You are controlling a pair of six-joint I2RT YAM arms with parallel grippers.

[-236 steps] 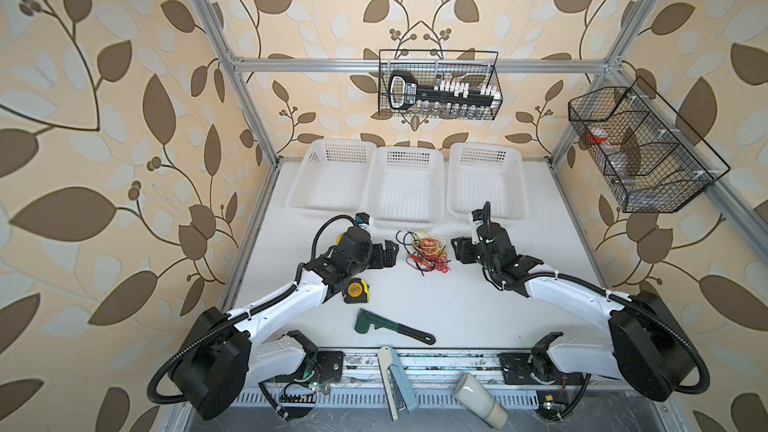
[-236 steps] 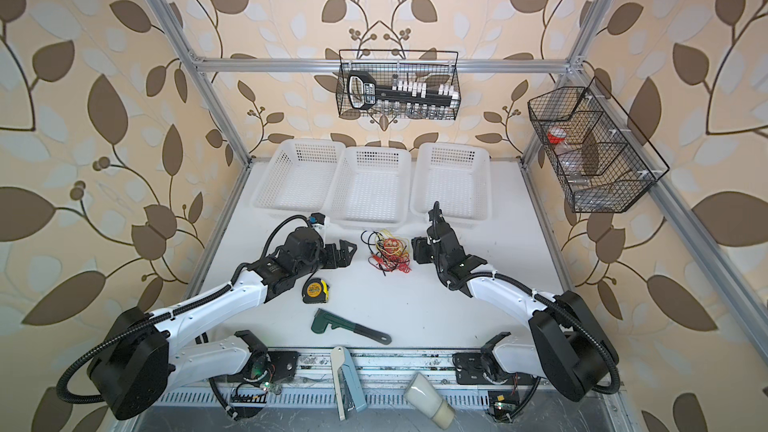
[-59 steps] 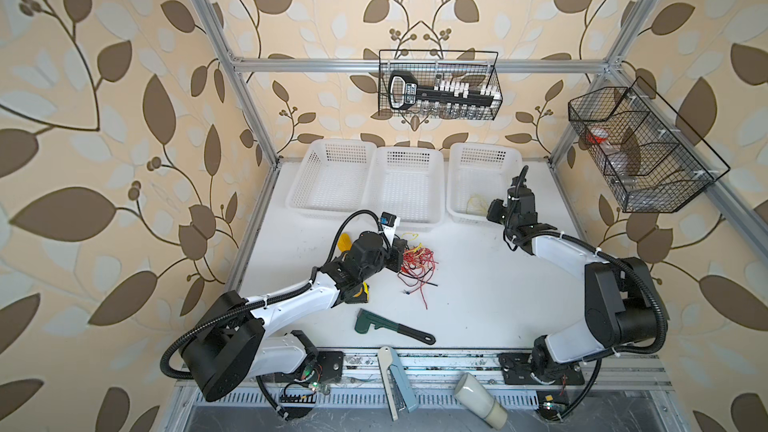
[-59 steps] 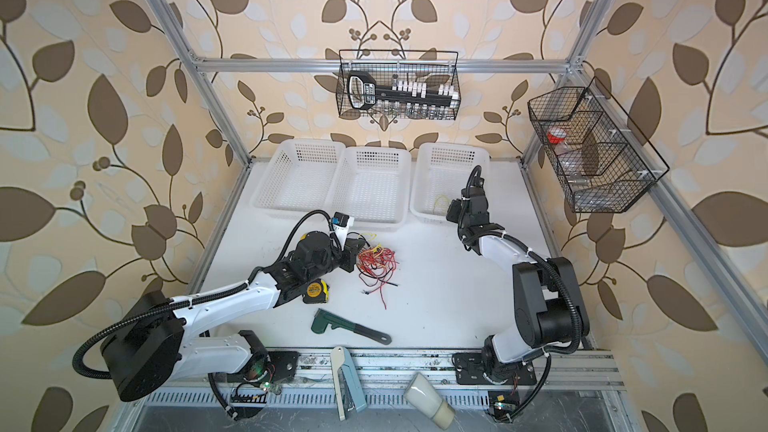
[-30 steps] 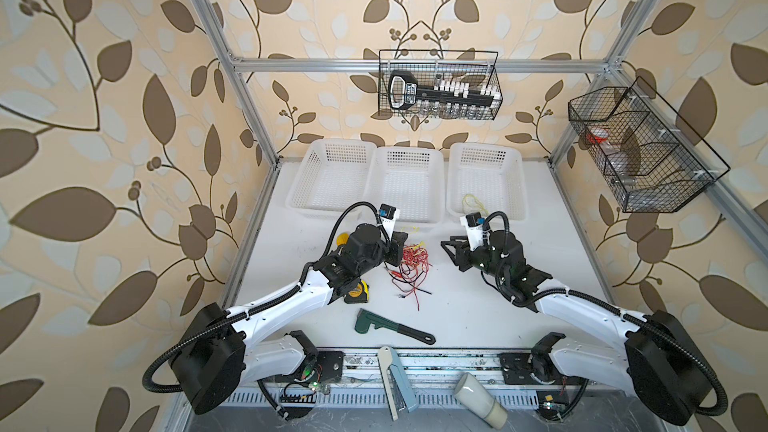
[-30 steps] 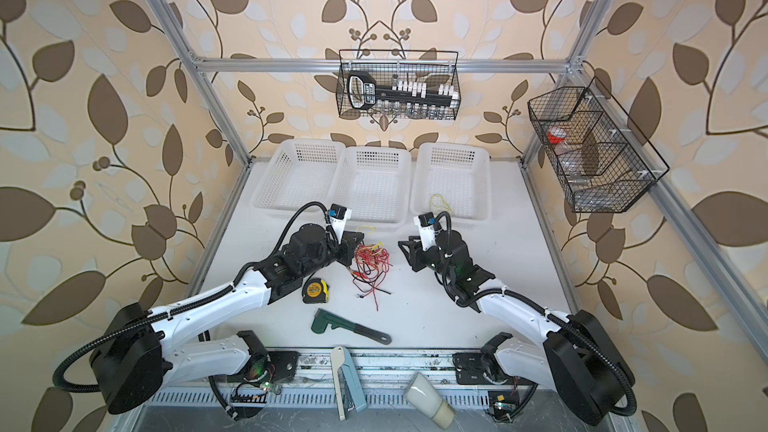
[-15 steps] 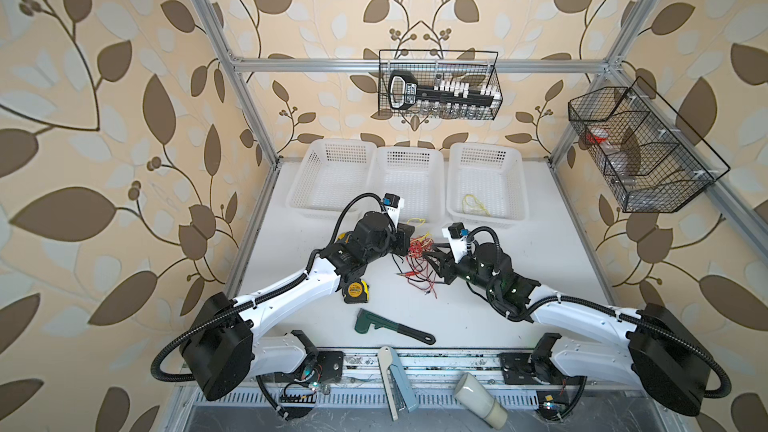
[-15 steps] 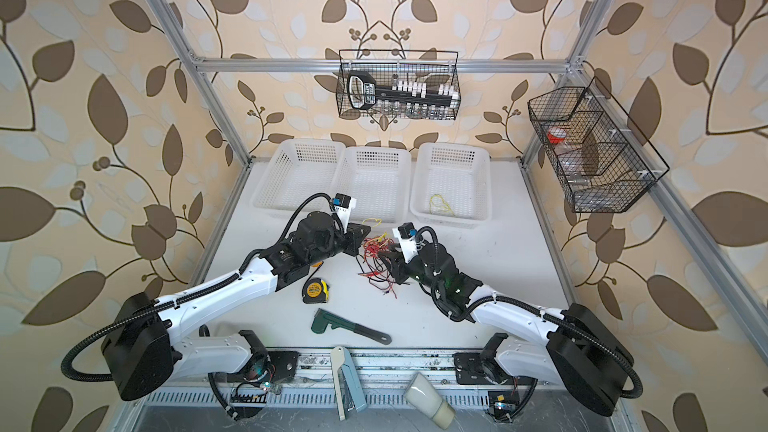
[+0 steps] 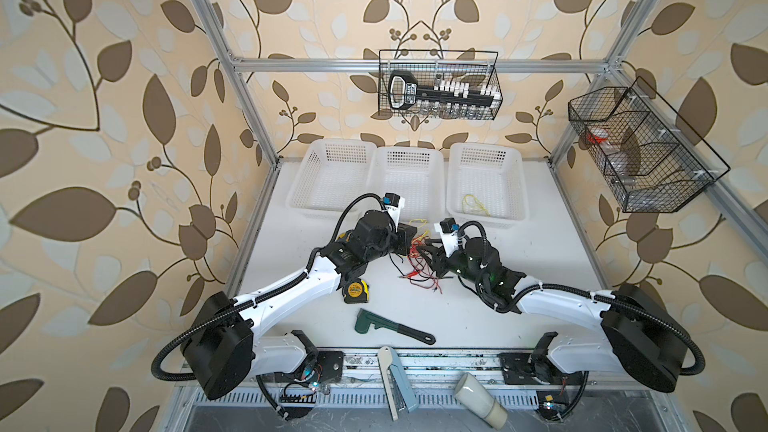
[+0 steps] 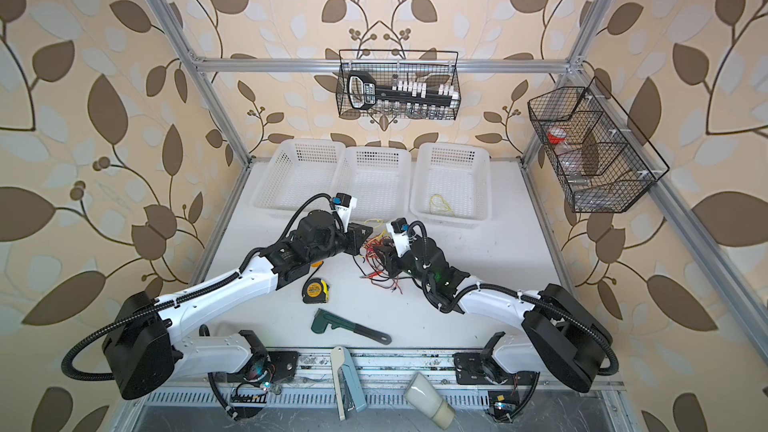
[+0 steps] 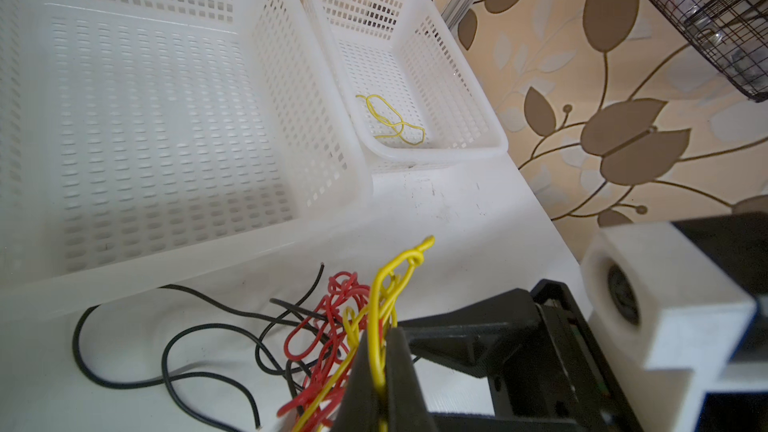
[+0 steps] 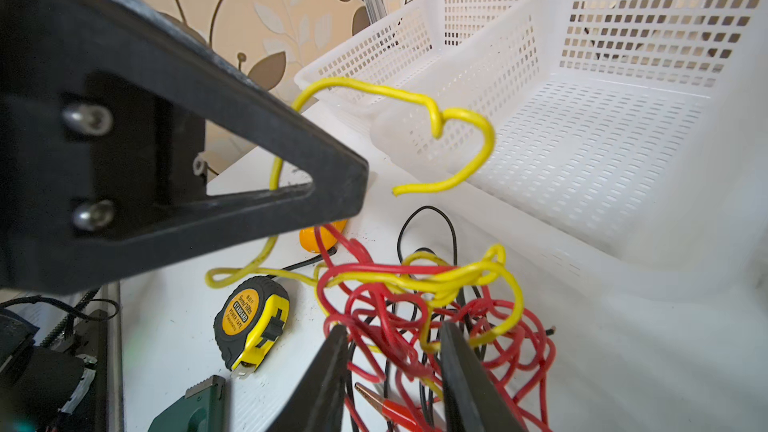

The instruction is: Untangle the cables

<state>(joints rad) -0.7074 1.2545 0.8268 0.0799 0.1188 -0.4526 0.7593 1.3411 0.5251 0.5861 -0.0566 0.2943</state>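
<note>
The cables [image 9: 417, 268] are a tangle of thin red, black and yellow wires in the middle of the table, between the two arms. My left gripper [image 11: 380, 351] is shut on a yellow cable [image 11: 399, 272], whose looped end sticks up past the fingers. In both top views the left gripper [image 9: 409, 234] sits at the tangle's left edge. My right gripper [image 12: 392, 334] is open, its fingers straddling red and yellow loops of the cables [image 12: 415, 297]. A red clip end [image 12: 386, 405] lies below. A separate yellow cable [image 9: 473, 204] lies in the right white basket [image 9: 484, 151].
Three white baskets [image 10: 370, 160] line the back of the table. A yellow tape measure [image 9: 355, 289] and a green-handled tool [image 9: 390, 326] lie in front of the tangle. Wire baskets hang on the back wall [image 9: 438, 85] and right wall [image 9: 640, 151].
My right gripper has swung left from the table's right side into the tangle and narrowed slightly. My left gripper, now shut on the yellow cable, has shifted a little toward the back.
</note>
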